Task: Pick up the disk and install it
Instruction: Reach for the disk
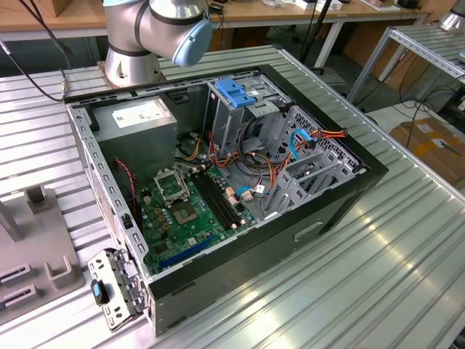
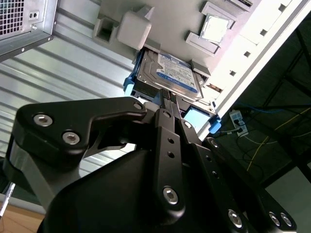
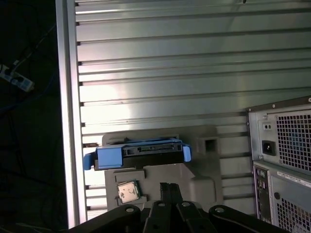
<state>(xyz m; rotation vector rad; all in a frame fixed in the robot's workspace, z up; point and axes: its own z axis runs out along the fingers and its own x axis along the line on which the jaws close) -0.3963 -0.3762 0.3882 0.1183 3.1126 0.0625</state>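
The disk (image 2: 171, 74) is a silver-grey drive with a white-and-blue label and bright blue rails. It rests in a grey holder (image 2: 127, 29) on the ribbed metal table. In the first wrist view the disk (image 3: 138, 153) shows edge-on, with its blue rails towards the camera. My gripper (image 2: 166, 95) hangs well above the disk, its two thin black fingers pressed together with nothing between them. In the first wrist view the gripper (image 3: 169, 186) points at the holder, a little apart from the disk.
An open computer case (image 1: 218, 182) lies on the table, with a grey power supply (image 1: 138, 120), a green motherboard (image 1: 185, 214) and a drive cage with a blue latch (image 1: 234, 91). A processor chip (image 3: 128, 191) sits in the holder. The table edge (image 3: 68, 121) runs close to the disk.
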